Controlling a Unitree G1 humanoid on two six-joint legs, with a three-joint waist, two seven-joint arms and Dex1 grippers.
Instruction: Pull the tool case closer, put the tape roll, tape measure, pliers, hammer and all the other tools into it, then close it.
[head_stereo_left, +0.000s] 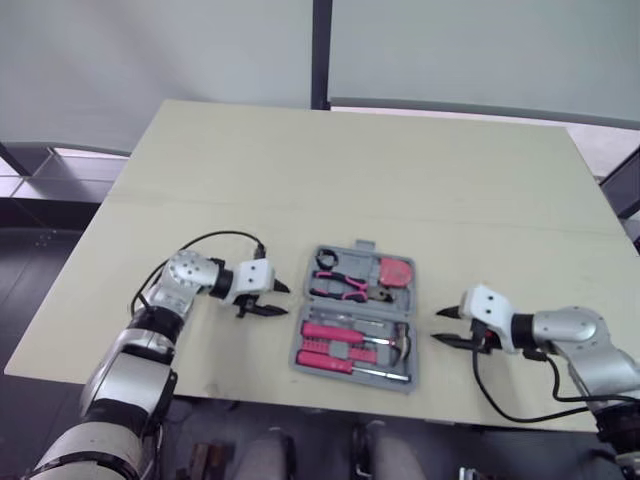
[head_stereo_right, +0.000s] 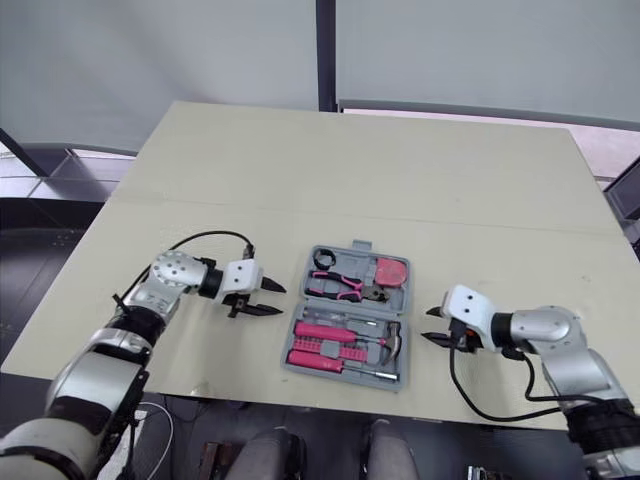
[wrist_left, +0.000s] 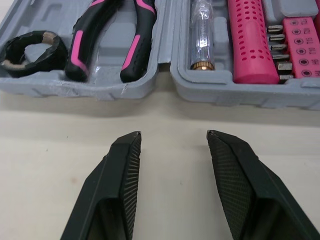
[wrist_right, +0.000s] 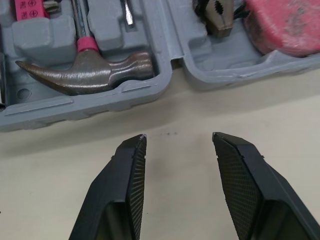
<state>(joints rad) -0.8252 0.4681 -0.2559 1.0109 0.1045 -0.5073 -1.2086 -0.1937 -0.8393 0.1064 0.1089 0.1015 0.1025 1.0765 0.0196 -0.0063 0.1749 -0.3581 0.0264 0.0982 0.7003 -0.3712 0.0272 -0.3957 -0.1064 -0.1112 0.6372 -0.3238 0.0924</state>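
Grey tool case (head_stereo_left: 359, 307) lies open & flat btwn left gripper (head_stereo_left: 285, 300) and right gripper (head_stereo_left: 436, 326), just ahead of both, untouched. One half: black tape roll (wrist_left: 32, 50) nearest left gripper, pink/black pliers (wrist_left: 107, 35) beside it, red tape measure (wrist_right: 285, 25) nearest right gripper. Other half: hammer (wrist_right: 85, 70), steel head twd right gripper, clear screwdriver (wrist_left: 202, 35) twd left.

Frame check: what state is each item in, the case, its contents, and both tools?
tool case: open, lying flat
tape roll: in the case
pliers: in the case
hammer: in the case
tape measure: in the case
left tool: open, empty
right tool: open, empty
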